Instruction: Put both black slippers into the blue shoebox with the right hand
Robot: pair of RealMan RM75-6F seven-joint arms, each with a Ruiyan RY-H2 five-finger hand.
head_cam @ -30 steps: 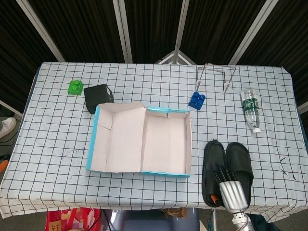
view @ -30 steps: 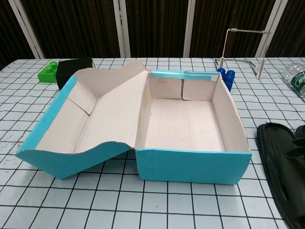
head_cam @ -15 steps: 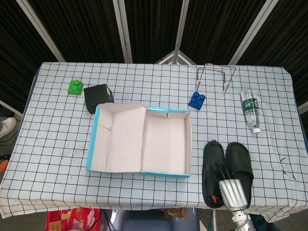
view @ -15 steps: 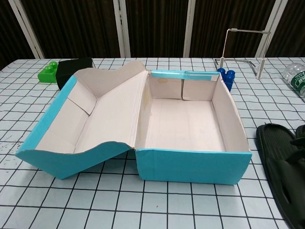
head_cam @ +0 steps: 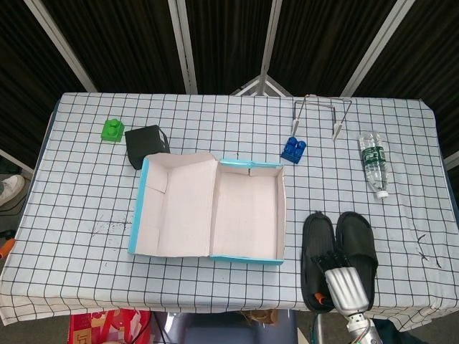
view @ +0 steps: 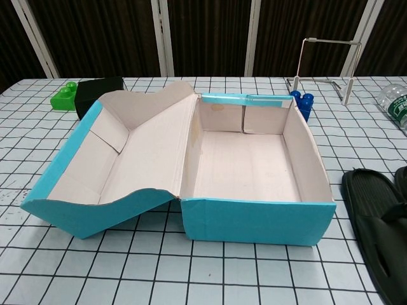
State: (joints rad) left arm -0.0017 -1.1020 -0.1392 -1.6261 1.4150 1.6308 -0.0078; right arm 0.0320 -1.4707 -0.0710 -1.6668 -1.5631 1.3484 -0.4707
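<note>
Two black slippers lie side by side at the table's front right, the left one [head_cam: 314, 244] and the right one [head_cam: 358, 240]. My right hand [head_cam: 343, 285] comes in from the front edge. Its dark fingers [head_cam: 331, 255] lie over the inner edges of both slippers and seem to grip them. In the chest view the left slipper [view: 375, 222] and a bit of the right one show, at the right border, and the hand is out of frame. The blue shoebox [head_cam: 247, 259] stands open left of the slippers, its lid [head_cam: 172, 208] folded out to the left. Its inside holds nothing. My left hand shows in neither view.
Behind the box are a blue toy block [head_cam: 292, 149], a wire stand [head_cam: 320, 113] and a lying water bottle [head_cam: 374, 162]. A black box [head_cam: 146, 144] and a green block [head_cam: 112, 130] sit at the back left. The table's front edge runs just below the slippers.
The right hand has shifted slightly left, while both slippers have stayed nearly in place. In the chest view the near slipper's outline has changed a little.
</note>
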